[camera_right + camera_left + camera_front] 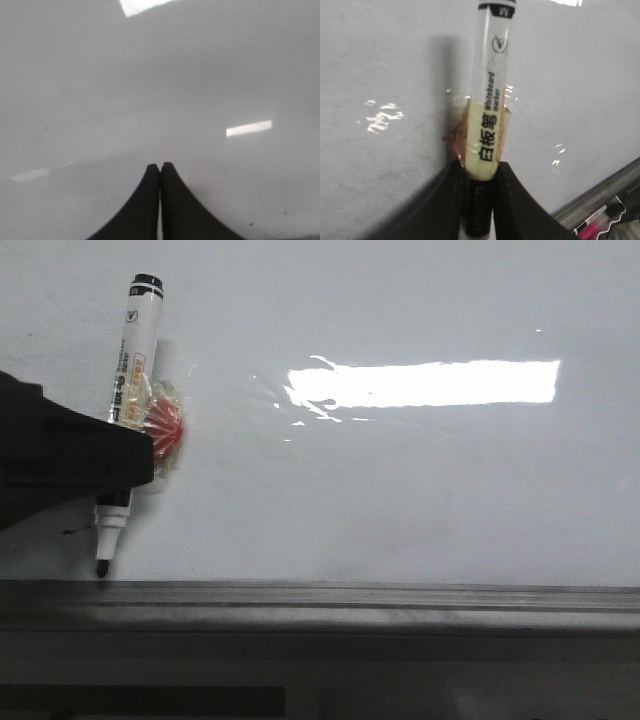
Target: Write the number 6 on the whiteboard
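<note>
The whiteboard [400,480] fills the front view, glossy white-grey, with a grey metal ledge [350,598] along its near edge. My left gripper [125,455] is shut on a whiteboard marker [130,390] and holds it upright at the left. The marker's black tip [102,565] is down at the board just above the ledge. In the left wrist view the marker [490,100] stands between my fingers [520,210], wrapped in clear tape. A tiny black squiggle [70,532] lies left of the tip. No number 6 shows on the board. My right gripper [160,166] is shut and empty over bare board.
A red and clear tape wad [165,425] sticks to the marker beside my left gripper. A bright rectangular light reflection [425,383] lies on the board's middle. A pink marker [597,227] lies beyond the ledge in the left wrist view.
</note>
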